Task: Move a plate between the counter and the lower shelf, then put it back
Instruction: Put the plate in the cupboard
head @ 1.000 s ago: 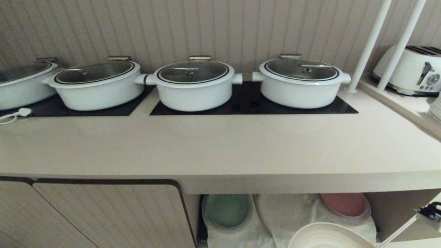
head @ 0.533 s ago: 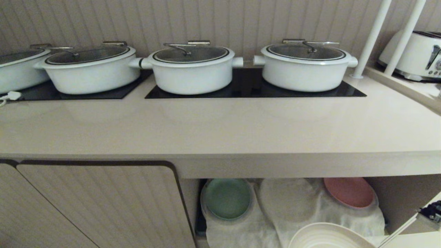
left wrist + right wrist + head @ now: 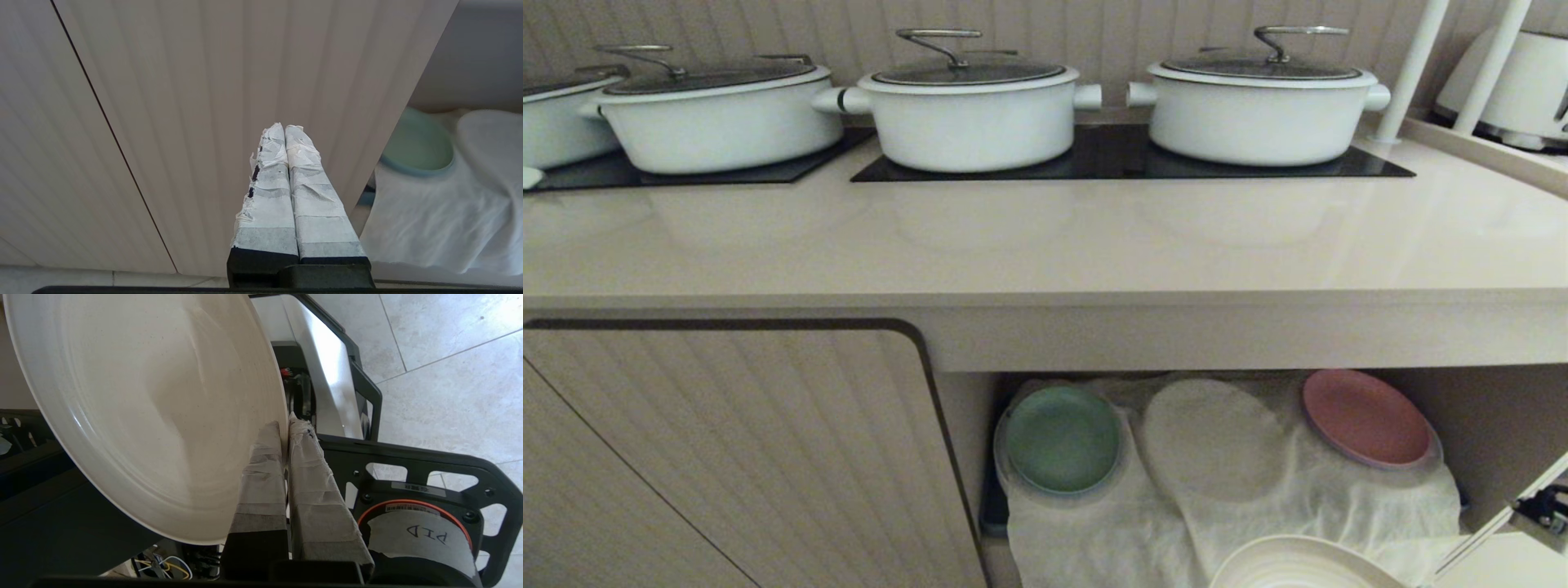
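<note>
Plate: while it is pinched at its rim, the plate (image 3: 143,416) hangs in the air in front of the lower shelf (image 3: 1486,425), below the level of the tabletop (image 3: 1045,245); in the head view only its upper edge (image 3: 1298,563) shows, at the bottom of the picture.
Right gripper: the right gripper (image 3: 286,428) has its taped fingers (image 3: 265,457) pressed onto the plate's rim, one on each face.
Lower shelf: a wrinkled white cloth (image 3: 1258,506) covers it, with a round mound (image 3: 1213,437) at its middle.
Other plates: a green plate (image 3: 1062,438) sits to the left of the mound and a pink plate (image 3: 1364,418) to the right, both on the cloth.
Left gripper: the left gripper (image 3: 284,130) has its fingers pressed together on nothing, and points at the ribbed cabinet door (image 3: 184,102) just beside the shelf opening.
Tabletop: three white lidded pots (image 3: 968,114) stand in a row on black hob panels (image 3: 1127,159) at the back, with a fourth cut off at the left edge.
Far right: two white poles (image 3: 1413,73) rise from the surface, with a white toaster (image 3: 1511,82) behind them.
</note>
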